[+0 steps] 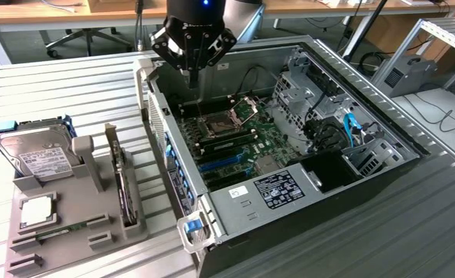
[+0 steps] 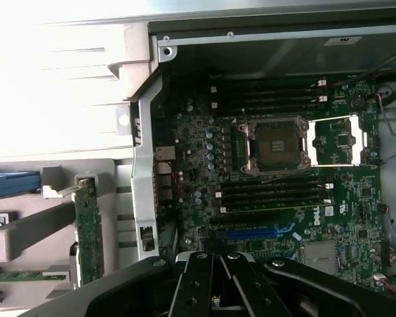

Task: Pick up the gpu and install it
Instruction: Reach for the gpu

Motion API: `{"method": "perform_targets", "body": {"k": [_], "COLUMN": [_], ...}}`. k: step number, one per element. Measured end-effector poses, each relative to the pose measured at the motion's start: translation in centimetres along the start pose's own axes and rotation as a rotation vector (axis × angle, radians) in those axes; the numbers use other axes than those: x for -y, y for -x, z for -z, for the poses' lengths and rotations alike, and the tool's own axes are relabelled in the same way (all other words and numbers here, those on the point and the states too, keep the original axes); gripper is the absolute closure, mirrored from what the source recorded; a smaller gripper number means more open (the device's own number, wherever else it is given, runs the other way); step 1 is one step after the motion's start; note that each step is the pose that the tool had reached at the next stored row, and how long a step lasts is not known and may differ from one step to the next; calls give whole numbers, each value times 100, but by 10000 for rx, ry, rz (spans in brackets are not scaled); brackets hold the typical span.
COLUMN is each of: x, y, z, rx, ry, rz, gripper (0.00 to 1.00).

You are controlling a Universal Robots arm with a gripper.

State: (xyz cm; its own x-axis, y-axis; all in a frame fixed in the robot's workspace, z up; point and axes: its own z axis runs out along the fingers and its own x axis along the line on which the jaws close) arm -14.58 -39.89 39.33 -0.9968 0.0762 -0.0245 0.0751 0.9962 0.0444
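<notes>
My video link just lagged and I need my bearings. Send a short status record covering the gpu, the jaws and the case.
gpu: standing on edge in the grey holder, to the exterior view's left of the case
jaws: shut, holding nothing, above the open case, apart from the gpu
motherboard: exposed; no card stands in the blue slots
task state: gpu not yet picked up

A silver hard drive (image 1: 36,152) rests in a grey rack (image 1: 72,248) on the slatted table (image 1: 65,87).

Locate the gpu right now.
Exterior view's left: the gpu stands edge-on in the grey holder, between the hard drive and the open computer case.
</notes>
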Motion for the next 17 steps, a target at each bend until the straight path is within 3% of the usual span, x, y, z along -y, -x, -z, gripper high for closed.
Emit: {"method": "perform_targets", "body": {"k": [17], "x": [4], "y": [-56], "z": [2], "rx": [0], "ry": [0], "rz": [0], "gripper": [89]}}
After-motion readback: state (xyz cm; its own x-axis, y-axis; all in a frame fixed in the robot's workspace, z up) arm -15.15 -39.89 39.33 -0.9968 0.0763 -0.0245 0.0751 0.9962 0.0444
